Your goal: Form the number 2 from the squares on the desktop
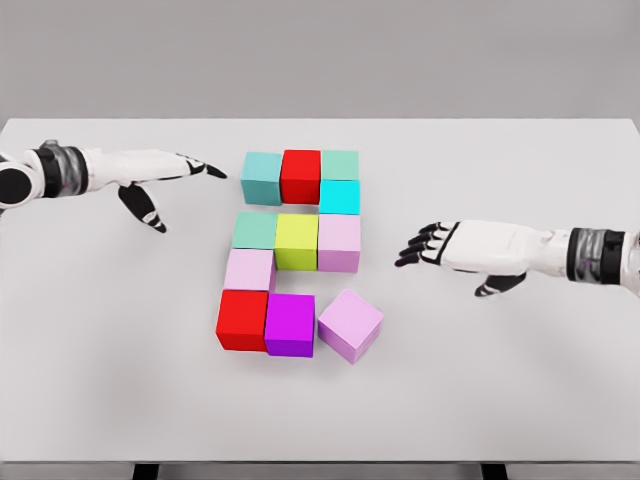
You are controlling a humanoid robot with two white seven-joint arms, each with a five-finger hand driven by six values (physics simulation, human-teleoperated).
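The cubes sit in the middle of the frame on the white table (120, 380), already reading as a blocky 2: a top row of teal cube (262, 177), red cube (301, 175) and green cube (340, 164), a cyan cube (339, 197) dropping down the right side, a middle row of sea-green cube (255, 230), yellow-green cube (297, 241) and pale pink cube (339, 243), a light pink cube (249, 269) stepping down the left, and a bottom row begun by a second red cube (242, 319) and a magenta cube (291, 324). The last piece, a light pink cube (350, 325), lies at the lower right of the figure, turned askew and touching the magenta one only at a corner, so I judge the foot of the 2 unfinished until it is squared up. That makes eleven cubes: two red, two sea-green, three light pink, the rest one apiece by shade. The right hand (440, 245), at centre right, hovers with fingers loosely spread and holding nothing, nearest the crooked cube and probably placed to nudge it. The left hand (165, 175), upper left, is flat and wide, also empty, just beside the teal cube.
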